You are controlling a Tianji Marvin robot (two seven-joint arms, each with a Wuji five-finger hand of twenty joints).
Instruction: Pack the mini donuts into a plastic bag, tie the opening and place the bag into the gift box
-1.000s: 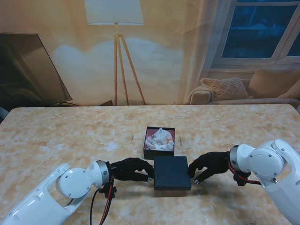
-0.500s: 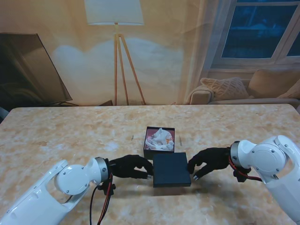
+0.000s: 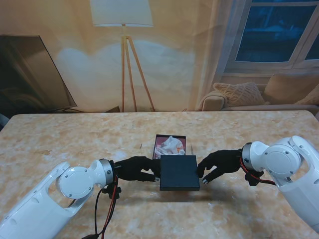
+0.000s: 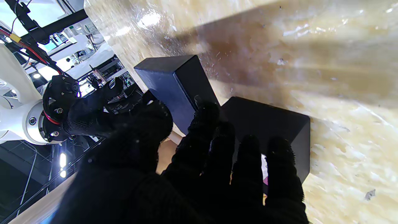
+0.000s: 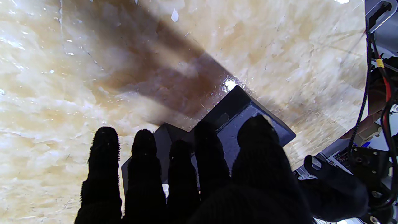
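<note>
Two robot hands, left robot hand (image 3: 137, 168) and right robot hand (image 3: 218, 165), gripping lid (image 3: 178, 173); bagged donuts (image 3: 170, 146) inside gift box (image 3: 158, 141)

Both arms low, reaching inward; left hand (image 3: 135, 168) & right hand (image 3: 219, 166) curled, prob. gripping.

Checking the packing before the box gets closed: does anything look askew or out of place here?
Nothing looks spilled or damaged. The dark lid is held between the left hand and right hand, overlapping only the near edge of the gift box, whose bag is still exposed. That looks mid-placement, not misplaced.
</note>
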